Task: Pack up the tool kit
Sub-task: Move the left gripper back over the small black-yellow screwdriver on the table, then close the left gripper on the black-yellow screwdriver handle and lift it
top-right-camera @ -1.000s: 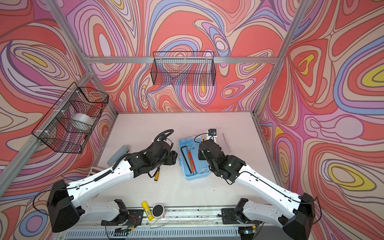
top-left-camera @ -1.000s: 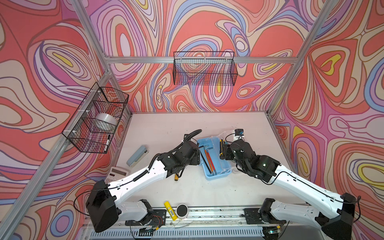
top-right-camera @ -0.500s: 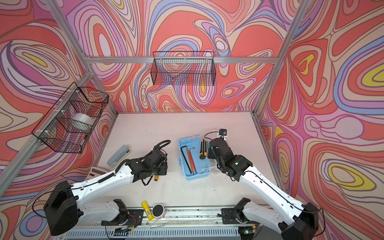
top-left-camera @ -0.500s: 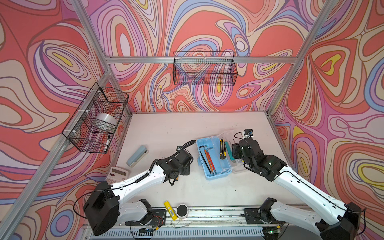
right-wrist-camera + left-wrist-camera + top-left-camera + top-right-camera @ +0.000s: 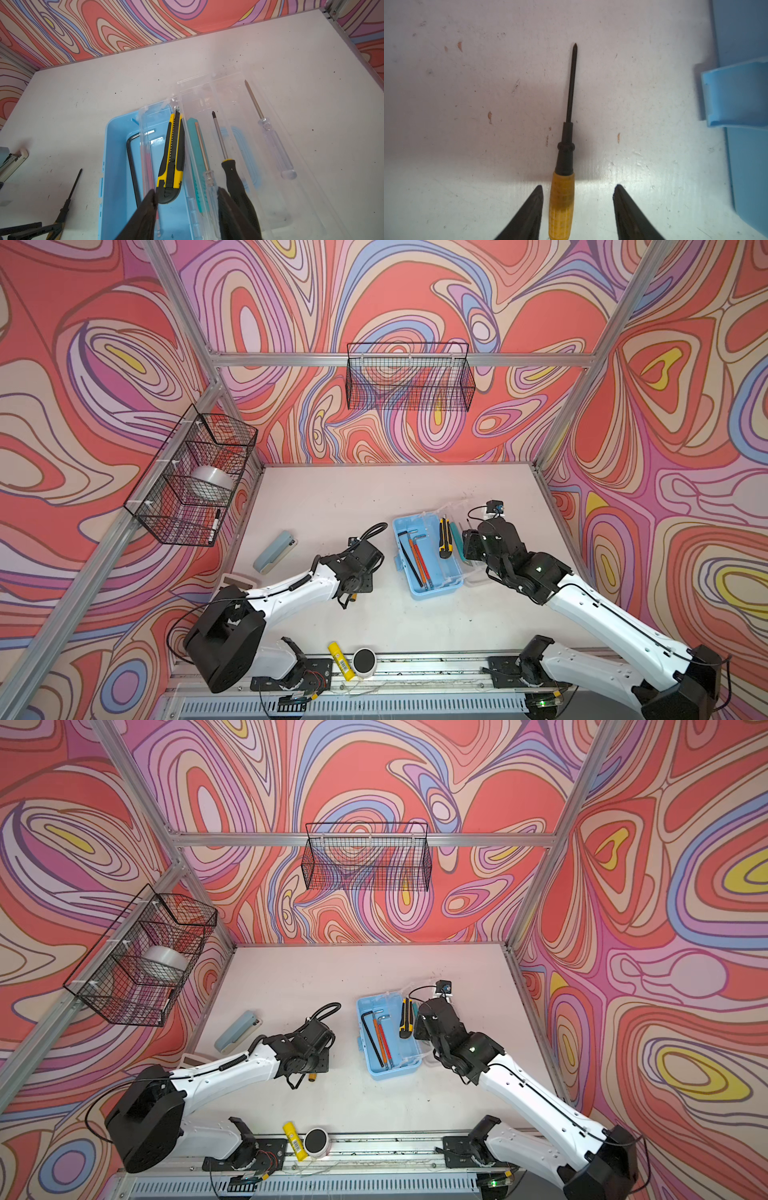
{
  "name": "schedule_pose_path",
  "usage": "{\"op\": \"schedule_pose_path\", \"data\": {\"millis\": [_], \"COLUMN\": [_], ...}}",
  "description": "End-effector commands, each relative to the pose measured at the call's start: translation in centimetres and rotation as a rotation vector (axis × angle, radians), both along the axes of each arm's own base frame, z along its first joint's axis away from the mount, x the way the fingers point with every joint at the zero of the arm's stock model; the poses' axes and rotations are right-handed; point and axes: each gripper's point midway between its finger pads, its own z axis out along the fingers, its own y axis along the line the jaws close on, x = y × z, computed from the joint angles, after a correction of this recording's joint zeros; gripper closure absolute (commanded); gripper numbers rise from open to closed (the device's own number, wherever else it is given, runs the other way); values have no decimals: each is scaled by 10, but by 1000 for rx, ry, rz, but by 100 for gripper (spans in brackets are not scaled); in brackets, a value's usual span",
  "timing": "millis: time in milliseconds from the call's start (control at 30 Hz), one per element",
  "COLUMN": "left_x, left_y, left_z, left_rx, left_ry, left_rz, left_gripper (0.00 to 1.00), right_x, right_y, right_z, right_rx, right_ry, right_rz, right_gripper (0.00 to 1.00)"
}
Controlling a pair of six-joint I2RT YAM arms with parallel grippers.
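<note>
Left gripper (image 5: 578,188) spread astride yellow-handled, black-shafted screwdriver (image 5: 561,207) on white table (image 5: 467,83), likely lined up for pickup; right gripper (image 5: 187,192) spread above yellow-and-black utility knife (image 5: 172,158) lying in open light-blue plastic case (image 5: 116,176) between the arms; neither pinching.

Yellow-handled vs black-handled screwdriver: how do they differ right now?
The yellow-handled screwdriver has a dark shaft; the black-handled screwdriver a silvery one. The yellow-handled lies on the table between the open fingers of the left pincer; the black-handled on the open clear lid. Both lie flat, outside the blue tray.
</note>
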Motion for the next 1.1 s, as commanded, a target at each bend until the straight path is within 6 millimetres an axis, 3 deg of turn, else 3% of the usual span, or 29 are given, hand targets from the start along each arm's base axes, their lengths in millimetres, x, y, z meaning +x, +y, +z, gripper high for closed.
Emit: {"op": "schedule_pose_path", "data": {"millis": [0,267,533,767,867,1067], "left_x": [-4,-8,-8,-9,-9,-2], "left_y": [5,8,9,10,11,1], "left_z": [-10,-35,-41,-41,-40,-16], "left_rx": [5,-7,-1,3,8,-61], "left_ry": [27,104,118,121,117,71], "left_rz": [24,47,56,58,61,56], "left_gripper": [49,56,70,84,94,100], "right_x": [-2,-3,-6,-7,-7,-6], "right_y": [-4,-8,-11,-12,-11,-12], "right_z": [2,2,2,-1,-2,0], "right_rx": [7,8,5,7,11,12], "right_ry": [-17,-33,-38,-35,-37,-47], "right_rz": [-11,-24,-29,-28,-26,-31], "right_gripper": [52,54,54,55,55,55]}}
